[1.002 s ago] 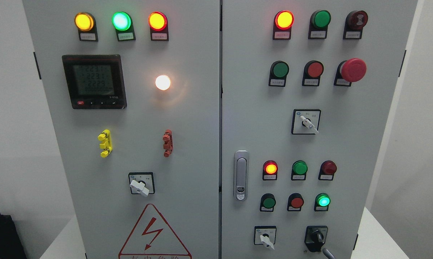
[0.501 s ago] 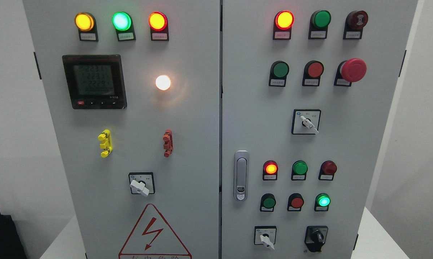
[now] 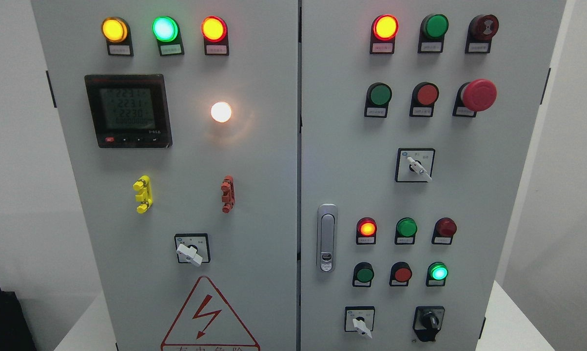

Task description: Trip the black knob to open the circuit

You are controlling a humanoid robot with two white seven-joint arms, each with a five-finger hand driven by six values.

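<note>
The black knob [image 3: 429,322] sits on a black square plate at the lower right of the grey cabinet's right door [image 3: 352,185]. Its handle stands roughly upright with a slight tilt. Just above it a green lamp [image 3: 438,272] is lit, and a red lamp [image 3: 366,228] glows further up. Neither of my hands shows anywhere in the head view.
White-handled selector switches [image 3: 361,325] [image 3: 417,165] [image 3: 190,253] sit on the doors. A red mushroom stop button [image 3: 478,94] juts out at upper right. A door latch [image 3: 326,238] is near the centre seam. A digital meter [image 3: 127,111] and lit lamps occupy the left door.
A grey fingertip that showed at the bottom edge just right of the black knob one second ago has dropped out of view. The knob and lamps look the same.
</note>
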